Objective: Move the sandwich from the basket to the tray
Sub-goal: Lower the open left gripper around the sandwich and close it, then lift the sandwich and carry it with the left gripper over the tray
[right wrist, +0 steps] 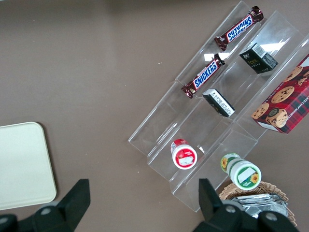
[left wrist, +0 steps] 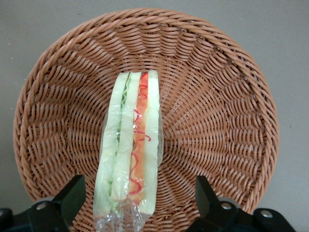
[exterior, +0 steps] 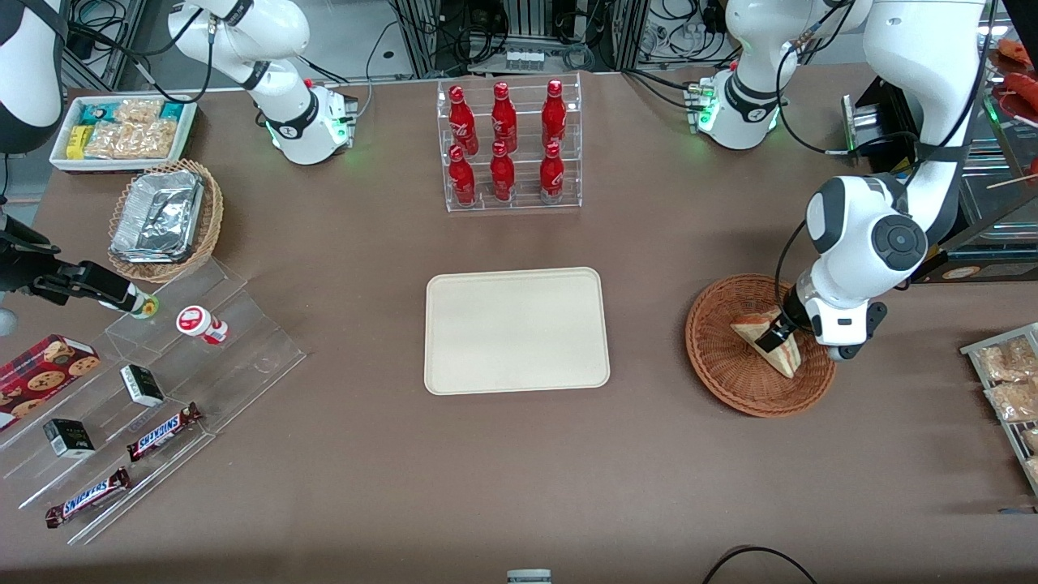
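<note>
The sandwich [exterior: 769,345] [left wrist: 130,150], a clear-wrapped wedge of white bread with red and green filling, stands on edge in the reddish-brown wicker basket [exterior: 718,365] [left wrist: 227,106] toward the working arm's end of the table. My left gripper [exterior: 780,328] [left wrist: 138,197] hangs low over the basket and is open. One black finger [left wrist: 72,193] stands on each side of the sandwich, and a gap shows between each finger and the wrap. The cream tray [exterior: 516,331] [right wrist: 21,164] lies bare in the middle of the table, beside the basket toward the parked arm.
A clear rack of red bottles [exterior: 509,146] stands farther from the front camera than the tray. A rack of snack packets [exterior: 1010,385] lies at the working arm's table edge. A tan basket with foil containers [exterior: 162,219], a white snack bin [exterior: 122,134] and a clear stepped shelf [exterior: 154,381] stand at the parked arm's end.
</note>
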{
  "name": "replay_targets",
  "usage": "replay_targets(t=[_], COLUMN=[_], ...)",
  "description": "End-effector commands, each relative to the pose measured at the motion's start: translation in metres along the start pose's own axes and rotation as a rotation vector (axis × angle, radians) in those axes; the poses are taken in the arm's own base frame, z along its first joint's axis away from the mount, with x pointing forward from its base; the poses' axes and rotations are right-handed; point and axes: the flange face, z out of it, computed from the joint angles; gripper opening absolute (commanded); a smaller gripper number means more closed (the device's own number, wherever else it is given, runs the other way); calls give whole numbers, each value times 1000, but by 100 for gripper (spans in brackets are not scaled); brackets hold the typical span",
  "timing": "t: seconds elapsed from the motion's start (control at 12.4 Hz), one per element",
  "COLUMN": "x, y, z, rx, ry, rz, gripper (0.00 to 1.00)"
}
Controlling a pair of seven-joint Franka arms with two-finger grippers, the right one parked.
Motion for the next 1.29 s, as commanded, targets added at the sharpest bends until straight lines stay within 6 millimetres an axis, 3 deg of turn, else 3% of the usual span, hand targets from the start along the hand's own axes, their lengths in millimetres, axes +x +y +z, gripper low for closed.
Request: replay_targets(t=[0.0, 0.24, 0.32, 0.48, 0.56, 0.81, 1.21], x=[-1, -2, -2, -3, -3, -3, -28], y=[2, -1, -3, -3, -3, 1, 56], z=[15, 32, 36, 34, 32, 14, -37], rx=[7, 38, 44, 45, 46, 94, 207], ry=[1, -11, -16, -13, -12, 19, -19], rz=[-8, 8, 7, 14, 20, 85, 288], gripper=[100, 100, 96, 7, 0, 0, 0])
